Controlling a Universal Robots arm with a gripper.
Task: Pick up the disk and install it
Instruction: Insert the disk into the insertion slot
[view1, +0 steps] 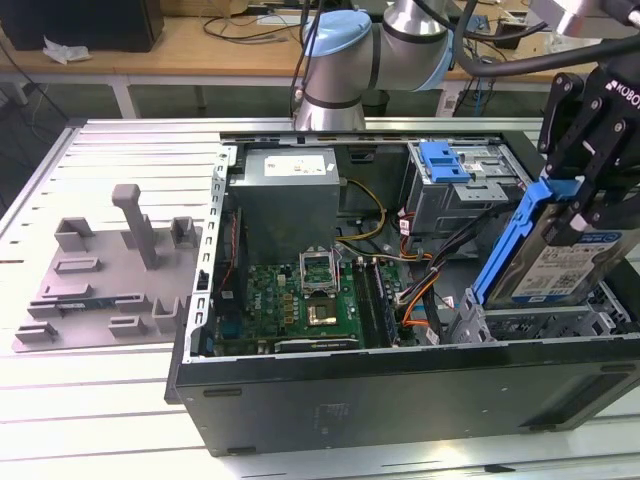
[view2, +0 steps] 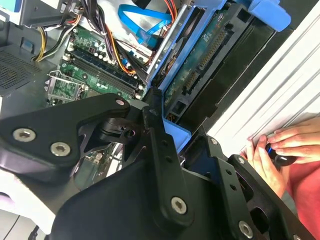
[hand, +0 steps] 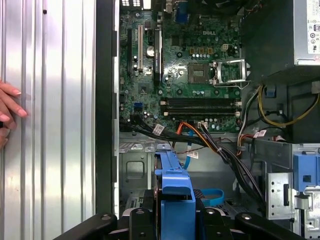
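one robot arm (view1: 370, 50) reaches in from the far side of the table (view1: 100, 420). its one gripper (view1: 583, 205) has its jaws clamped on the upper edge of the one disk (view1: 560, 265), gripping it by the blue carrier. the disk hangs steeply tilted over the open computer case (view1: 400, 385), at the exterior view's right. its label faces outward and its lower end sits just above the metal bay (view1: 530, 325) in that corner; whether it touches the bay cannot be told. in the second wrist view the disk's circuit-board side (view2: 200, 65) shows between the black fingers (view2: 157, 145), and in the first wrist view the carrier's blue edge (hand: 175, 200) runs up from the gripper.

inside the case lie one green motherboard (view1: 300, 300), one grey power supply (view1: 290, 195) and one drive cage topped by one blue latch (view1: 445, 160). one grey moulded fixture (view1: 110, 270) lies on the table at the exterior view's left, apart from the case.

a person's two hands (view2: 280, 150) rest on the ribbed table beside the case, holding one small dark object.
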